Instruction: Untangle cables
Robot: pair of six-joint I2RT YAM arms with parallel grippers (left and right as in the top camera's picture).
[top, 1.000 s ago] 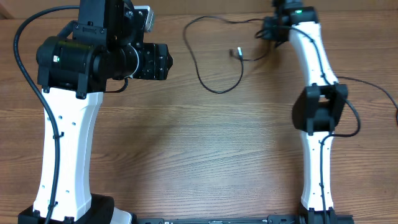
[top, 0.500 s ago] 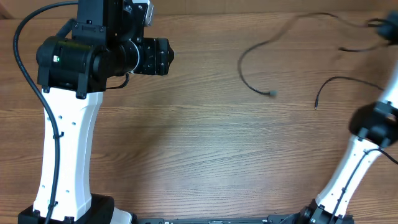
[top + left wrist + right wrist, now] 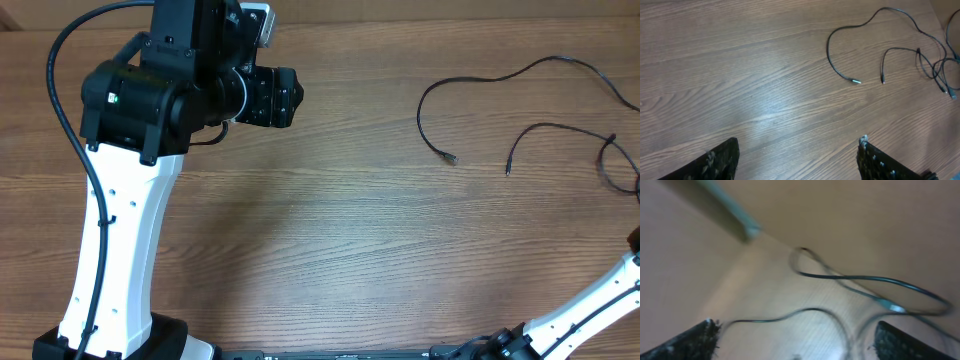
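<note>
Two thin black cables lie loose on the wooden table at the far right. One cable curves from a metal-tipped plug up and off to the right. The other cable ends in a small plug and runs into loops at the right edge. In the left wrist view both cables lie far ahead, and my left gripper hangs open over bare wood. My right gripper is open in a blurred view, high over a cable strand that it does not hold.
The left arm rises from the near left, its wrist over the far left of the table. Only the right arm's lower link shows, at the near right corner. A pale wall and a greenish strip fill the right wrist view's background.
The right arm swung from the far middle out past the right edge, dragging one cable right, then its jaws opened and the cables lie free. The left arm shifted slightly right.
</note>
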